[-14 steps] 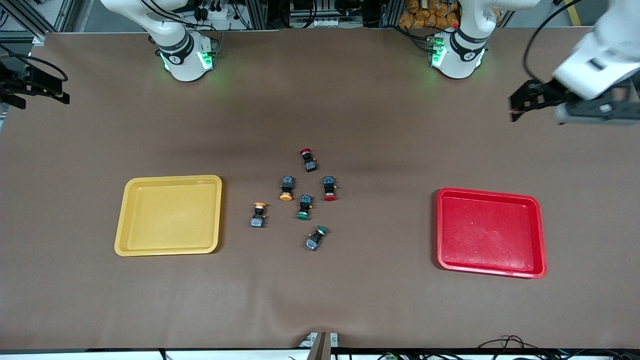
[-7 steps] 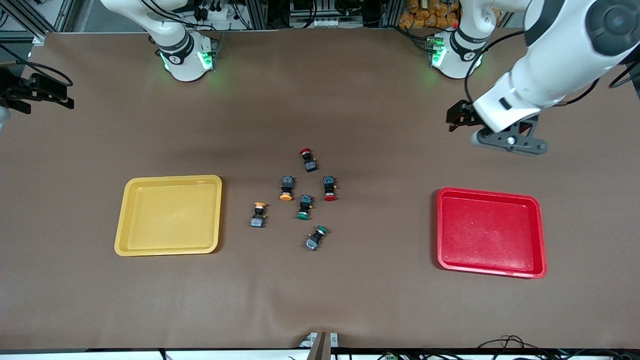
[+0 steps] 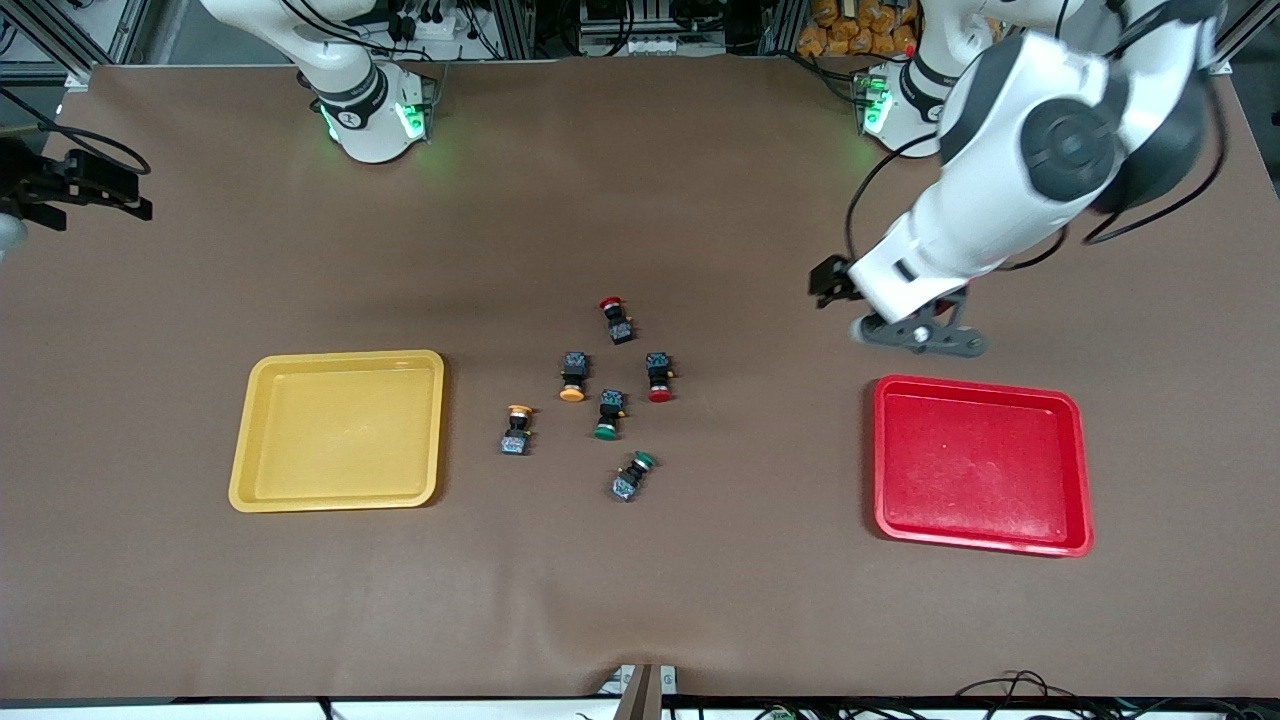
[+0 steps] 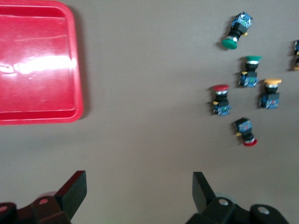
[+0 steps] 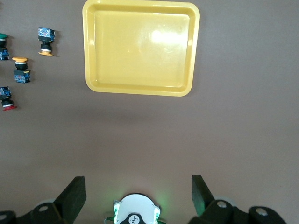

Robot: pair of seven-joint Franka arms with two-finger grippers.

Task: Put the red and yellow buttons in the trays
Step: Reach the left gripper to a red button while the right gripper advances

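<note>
The left tool is hovering with its jaws standing wide and holding nothing, over bare tabletop between the red tray and the button cluster. The right tool, jaws likewise spread and holding nothing, is waiting above its arm's end of the tabletop. Two red-capped buttons and two yellow-capped buttons are lying beside two green-capped buttons, between the red tray and the yellow tray.
</note>
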